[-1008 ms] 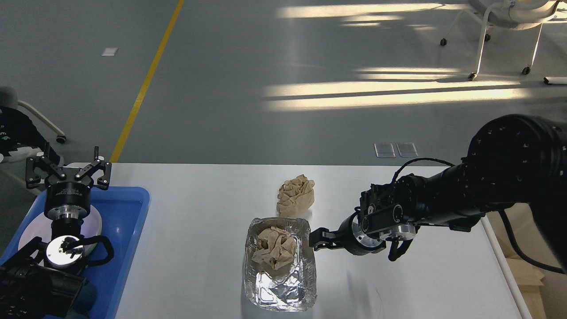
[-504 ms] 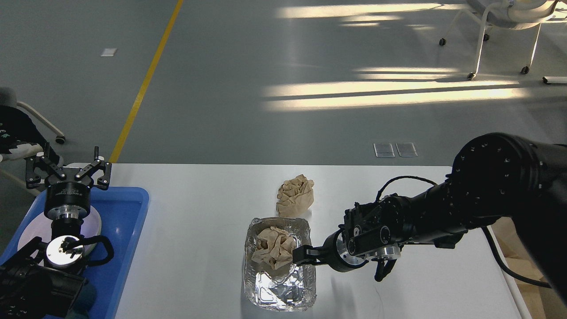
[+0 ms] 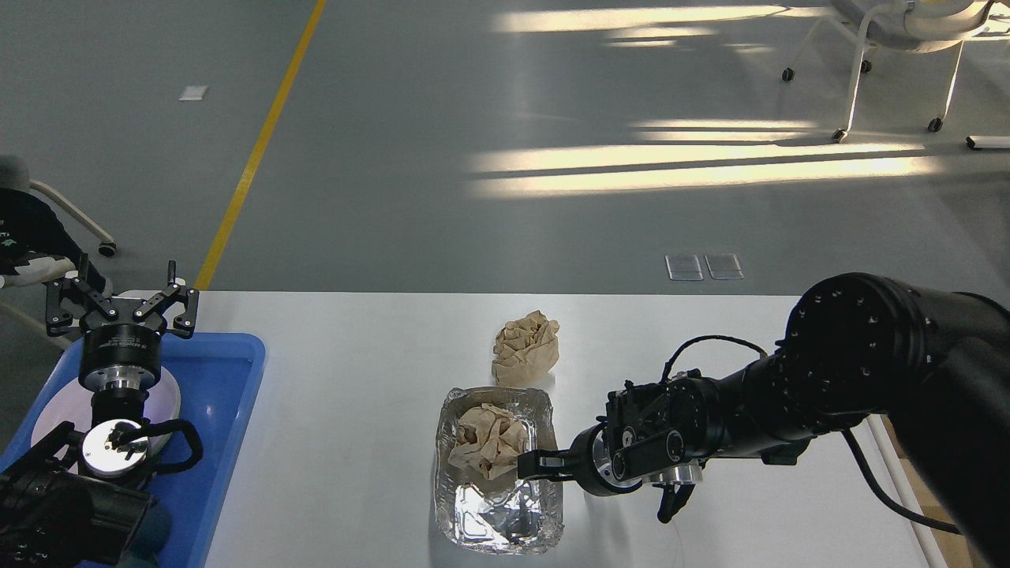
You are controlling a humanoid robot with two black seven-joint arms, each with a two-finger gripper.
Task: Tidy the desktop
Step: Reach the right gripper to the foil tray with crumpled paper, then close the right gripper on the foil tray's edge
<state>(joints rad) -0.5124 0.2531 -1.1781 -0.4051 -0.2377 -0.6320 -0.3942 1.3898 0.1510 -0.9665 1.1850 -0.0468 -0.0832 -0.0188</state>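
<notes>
The white desktop [image 3: 355, 394] fills the lower part of the head view. A foil tray [image 3: 497, 517] sits near its front middle with a crumpled brown paper wad [image 3: 485, 438] inside. A second crumpled brown paper wad [image 3: 527, 347] lies on the desktop just behind the tray. My right gripper [image 3: 530, 466] reaches in from the right; its tip is at the tray's right rim, touching the wad inside. Its fingers are mostly open, but I cannot tell them apart. My left gripper [image 3: 120, 304] is open, held up above the blue tray [image 3: 229, 394] at the far left.
A white plate [image 3: 47, 422] lies in the blue tray under my left arm. The desktop's right edge runs close to my right arm. Chairs stand on the grey floor beyond the desktop.
My right gripper has moved left and forward, from beside the foil tray to over its right rim, reaching the paper wad inside. The left arm has not moved.
</notes>
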